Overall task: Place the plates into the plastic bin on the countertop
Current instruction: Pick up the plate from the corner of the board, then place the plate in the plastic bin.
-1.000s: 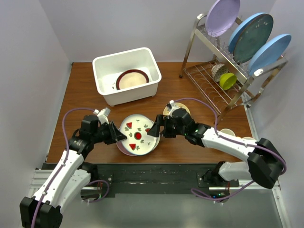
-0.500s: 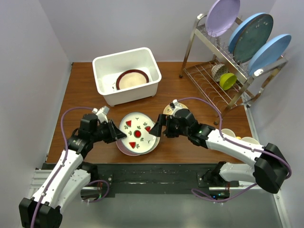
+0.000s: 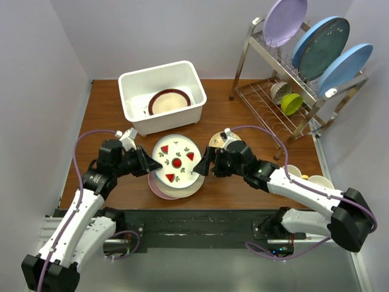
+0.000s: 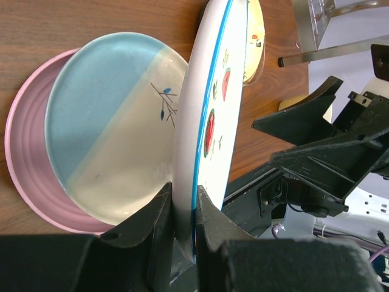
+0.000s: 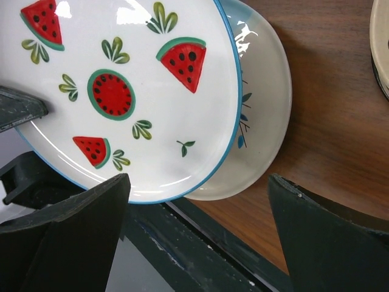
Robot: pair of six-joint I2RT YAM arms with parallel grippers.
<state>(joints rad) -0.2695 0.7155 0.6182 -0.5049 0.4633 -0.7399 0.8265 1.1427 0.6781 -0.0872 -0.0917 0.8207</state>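
Pinching plate (image 3: 177,163) at 9 o'clock with left end effector (image 3: 148,165), right end effector (image 3: 200,165) gaping empty at 3; bin (image 3: 164,123) at 12.

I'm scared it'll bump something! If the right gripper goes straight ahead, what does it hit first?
Probably the watermelon plate. The open right gripper points at its near edge, and the left gripper holds the other side. Depth is hard to judge.

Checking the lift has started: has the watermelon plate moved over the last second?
Yes. In the top view the watermelon plate has shifted toward the white bin, its rim pinched in the left gripper.
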